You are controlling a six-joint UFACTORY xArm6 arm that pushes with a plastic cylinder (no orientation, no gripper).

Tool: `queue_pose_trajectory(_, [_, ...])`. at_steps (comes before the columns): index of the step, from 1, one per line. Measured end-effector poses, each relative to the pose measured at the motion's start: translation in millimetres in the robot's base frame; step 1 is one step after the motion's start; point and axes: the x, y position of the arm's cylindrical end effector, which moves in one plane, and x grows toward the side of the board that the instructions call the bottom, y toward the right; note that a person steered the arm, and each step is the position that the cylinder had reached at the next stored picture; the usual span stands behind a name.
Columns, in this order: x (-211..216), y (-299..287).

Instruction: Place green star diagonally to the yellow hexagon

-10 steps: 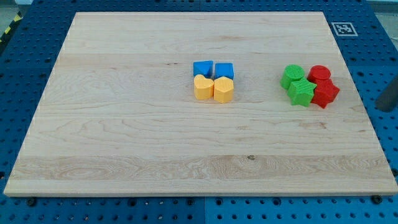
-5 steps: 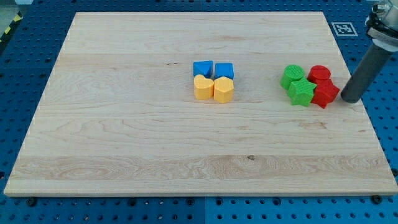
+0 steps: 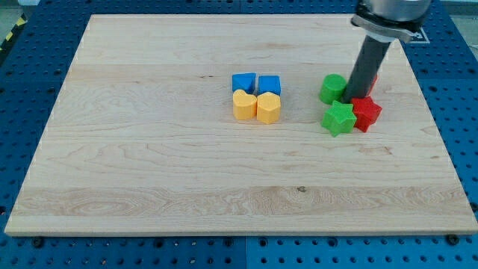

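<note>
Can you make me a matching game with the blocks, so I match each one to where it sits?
Things:
1. green star
2. yellow hexagon
3. red star
4. yellow heart

Places:
A. right of the green star, touching it
B. below the left blue block
C. below the right blue block
D. below the round green block

Pairs: 1-D, 2-C, 3-A, 4-B

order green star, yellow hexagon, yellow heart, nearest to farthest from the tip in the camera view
From my tip:
1. green star, just below it toward the view's left.
2. yellow hexagon, well toward the view's left.
3. yellow heart, left of the hexagon.
</note>
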Motion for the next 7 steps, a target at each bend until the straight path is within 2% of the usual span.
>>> queue_pose_trajectory(1, [7, 0])
queue_pose_trajectory(2, [33, 1])
queue_pose_trajectory(4, [39, -5])
queue_pose_trajectory(5, [59, -5])
queue_pose_trajectory(7, [72, -5])
